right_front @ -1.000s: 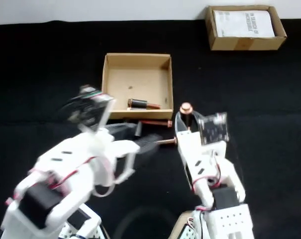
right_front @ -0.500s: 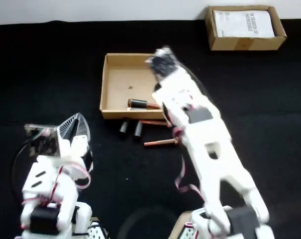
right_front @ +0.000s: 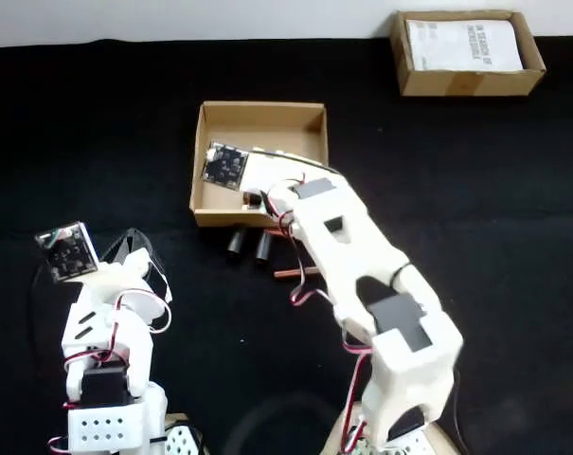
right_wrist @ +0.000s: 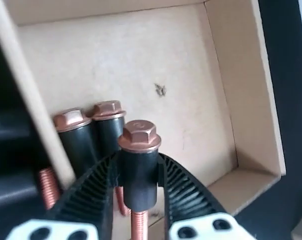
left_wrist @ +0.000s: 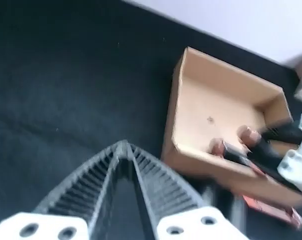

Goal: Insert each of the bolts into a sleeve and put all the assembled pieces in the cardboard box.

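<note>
Right gripper is closed partway around the held piece, its ribbed black fingers pinching the smooth dark sleeve from both sides. The copper hex head of the bolt sits on the sleeve's top and the threaded shank pokes out below. The piece hangs over the floor of the cardboard box, which in the high view lies at about 11 o'clock from the middle of the black surface. Two finished pieces rest side by side just beside the held one, against the box wall. Outside that wall, at the box's 6 o'clock, two loose sleeves sit close together, with a loose bolt at their 4 o'clock. Left gripper is pinched closed on nothing, parked at 8 o'clock. Risks as I judge them:
- The bolt looks merely slipped in, so a high or tilted release could let it slide out.
- The round piece may roll or knock its neighbours.
- The fingers could snag the thin cardboard wall on withdrawal.
</note>
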{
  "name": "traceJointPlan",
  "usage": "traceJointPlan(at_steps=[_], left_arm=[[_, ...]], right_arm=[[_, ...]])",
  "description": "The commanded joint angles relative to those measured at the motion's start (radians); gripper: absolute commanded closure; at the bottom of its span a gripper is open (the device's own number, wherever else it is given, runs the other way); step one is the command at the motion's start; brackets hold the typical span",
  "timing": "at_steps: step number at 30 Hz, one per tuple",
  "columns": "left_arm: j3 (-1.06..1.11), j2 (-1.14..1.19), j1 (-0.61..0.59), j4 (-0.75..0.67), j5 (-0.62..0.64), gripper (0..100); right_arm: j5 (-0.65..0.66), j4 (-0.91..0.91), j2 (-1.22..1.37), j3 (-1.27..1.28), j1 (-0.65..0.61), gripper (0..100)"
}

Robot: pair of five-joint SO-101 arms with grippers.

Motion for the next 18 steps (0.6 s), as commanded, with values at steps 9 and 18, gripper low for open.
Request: traceJointPlan(at_steps=[9, 18], left_arm=[[0.018, -0.007, -0.004, 0.035, 0.014, 99], [0.018, -0.005, -0.004, 0.037, 0.014, 99]], right_arm=[[0.086, -0.016, 0.162, -0.248, -0.005, 99.1], [0.074, 0.334, 0.012, -0.239, -0.033, 81.7]])
